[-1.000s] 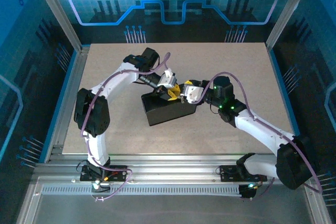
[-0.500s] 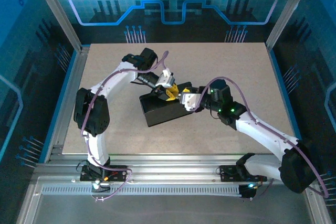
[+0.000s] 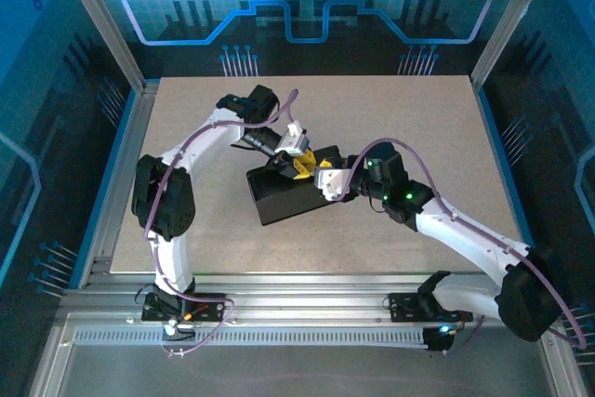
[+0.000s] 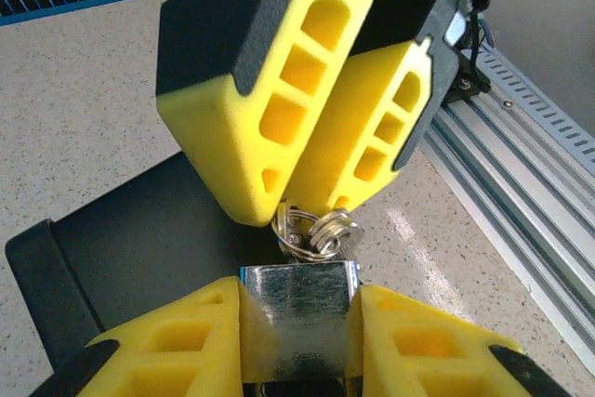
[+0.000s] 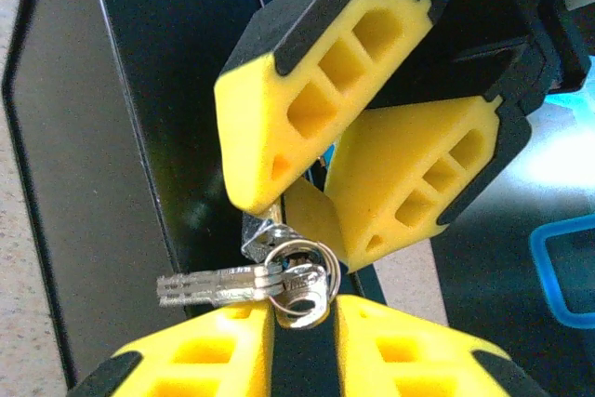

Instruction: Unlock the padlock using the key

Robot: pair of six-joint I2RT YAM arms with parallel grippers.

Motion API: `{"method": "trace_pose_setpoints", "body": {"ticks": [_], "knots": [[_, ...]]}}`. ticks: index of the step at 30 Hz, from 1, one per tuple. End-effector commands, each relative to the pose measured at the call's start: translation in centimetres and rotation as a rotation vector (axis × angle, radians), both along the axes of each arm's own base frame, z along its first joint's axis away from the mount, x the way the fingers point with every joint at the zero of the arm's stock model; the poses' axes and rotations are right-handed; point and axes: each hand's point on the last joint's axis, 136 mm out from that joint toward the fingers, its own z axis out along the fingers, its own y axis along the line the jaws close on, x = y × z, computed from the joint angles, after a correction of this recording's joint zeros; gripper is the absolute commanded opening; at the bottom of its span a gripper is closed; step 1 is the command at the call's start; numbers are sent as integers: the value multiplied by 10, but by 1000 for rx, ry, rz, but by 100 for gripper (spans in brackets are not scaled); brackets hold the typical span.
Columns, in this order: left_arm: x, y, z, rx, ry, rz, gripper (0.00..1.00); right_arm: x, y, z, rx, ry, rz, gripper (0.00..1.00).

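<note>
speckled beige table (image 3: pixel 418 118); black box (image 3: pixel 284 197) lying near centre, angled.

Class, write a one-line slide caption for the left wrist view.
Left gripper clamps the padlock; right gripper holds its jaws part open at the key ring next to it.

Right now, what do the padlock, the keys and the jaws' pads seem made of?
Padlock: likely metal, brushed silvery face with streaky glare; yellow tints look reflected. Keys: bright silvery metal, glinting, toothed edges, on a shiny wire ring. Pads: matte, grainy yellow with moulded cutouts, printed plastic or dense foam; cannot tell which.
</note>
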Motion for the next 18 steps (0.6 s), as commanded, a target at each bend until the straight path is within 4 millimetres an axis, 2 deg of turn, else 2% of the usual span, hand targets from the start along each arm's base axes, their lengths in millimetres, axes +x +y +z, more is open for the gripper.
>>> {"method": "trace_pose_setpoints", "body": {"ticks": [1, 2, 5, 10, 14, 18], "knots": [[2, -5, 26, -107, -31, -27, 0, -12, 6, 7, 20, 123, 26, 28], [2, -5, 26, -108, -33, -25, 0, -13, 7, 12, 22, 148, 29, 29], [3, -4, 25, -105, -37, -19, 0, -17, 1, 4, -14, 219, 5, 31], [2, -4, 26, -103, -34, -22, 0, -11, -16, 1, -32, 93, -8, 32], [2, -4, 26, -101, -28, -21, 0, 18, -29, 12, -39, -16, -94, 30], [2, -4, 27, -104, -28, -22, 0, 44, -34, 9, -99, -131, -155, 29]]}}
